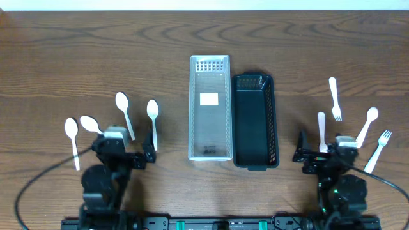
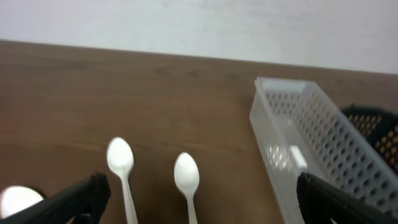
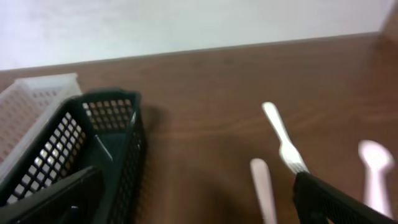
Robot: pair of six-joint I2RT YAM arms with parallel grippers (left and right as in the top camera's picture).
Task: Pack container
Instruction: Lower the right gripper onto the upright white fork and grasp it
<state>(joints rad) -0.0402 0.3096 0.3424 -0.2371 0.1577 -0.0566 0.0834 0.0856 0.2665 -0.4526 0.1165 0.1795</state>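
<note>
A clear perforated container (image 1: 209,107) and a black mesh container (image 1: 254,120) stand side by side at the table's middle, both empty of cutlery. Several white spoons lie at the left, the nearest two (image 1: 124,114) (image 1: 153,121). Two white forks (image 1: 335,99) (image 1: 378,151), a spoon (image 1: 367,126) and another white utensil (image 1: 321,131) lie at the right. My left gripper (image 1: 121,151) is open and empty, just short of the spoons (image 2: 186,174) (image 2: 120,158). My right gripper (image 1: 324,156) is open and empty, just short of the utensil handle (image 3: 264,193) and a fork (image 3: 283,140).
The clear container (image 2: 311,143) sits right of my left gripper (image 2: 202,208), with the black one (image 2: 379,130) to the right of it. The black container (image 3: 93,143) sits left of my right gripper (image 3: 199,202). A pale wall runs along the table's far edge.
</note>
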